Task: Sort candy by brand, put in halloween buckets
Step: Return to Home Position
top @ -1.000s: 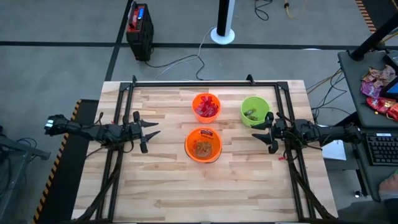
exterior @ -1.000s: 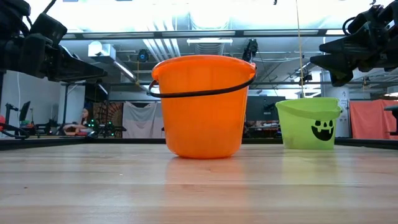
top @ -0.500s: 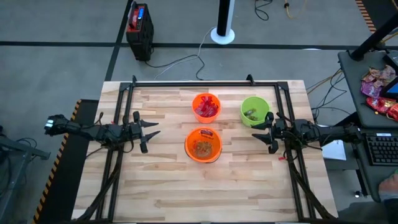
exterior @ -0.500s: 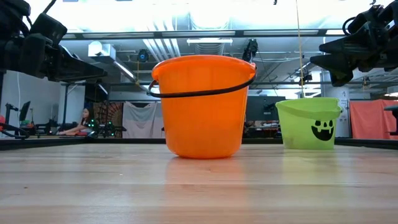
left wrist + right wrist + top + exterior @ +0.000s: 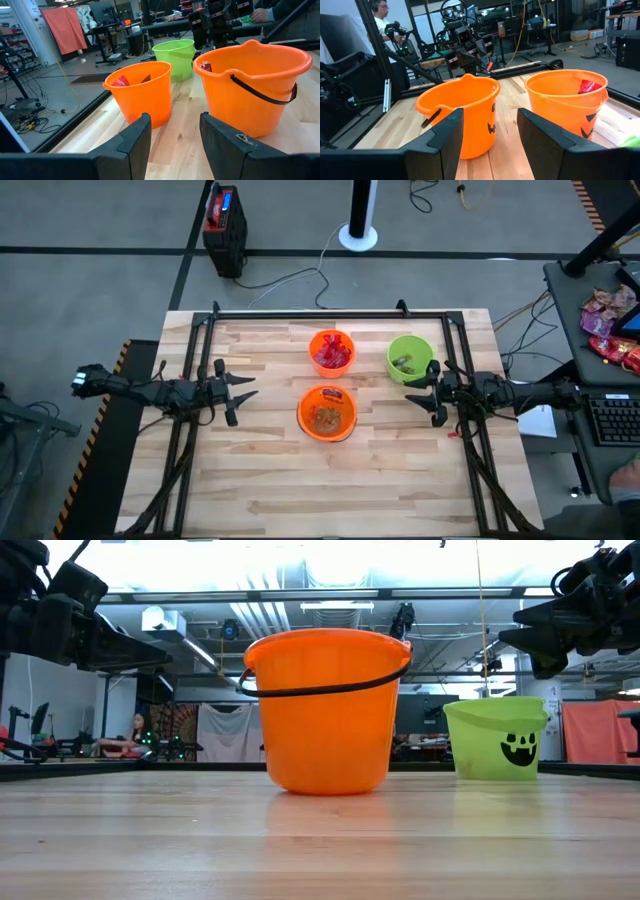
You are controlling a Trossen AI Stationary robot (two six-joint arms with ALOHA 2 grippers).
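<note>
Three buckets stand upright on their bases on the wooden table. The far orange bucket [image 5: 332,352] holds red candy packets [image 5: 331,356]. The near orange bucket [image 5: 327,412] holds brownish candy [image 5: 326,418]. The lime green bucket [image 5: 409,358] holds a few small pieces [image 5: 404,363]. My left gripper [image 5: 243,395] hangs open above the table's left part, left of the orange buckets. My right gripper [image 5: 418,392] hangs open above the table's right part, just near of the green bucket. Both carry nothing.
A black frame [image 5: 320,314] runs round the table's far and side edges. A black-and-red box [image 5: 224,218] with a cable sits on the floor beyond. A heap of pink and red packets [image 5: 608,320] lies on a side desk at right. Bare wood spans the table's near half.
</note>
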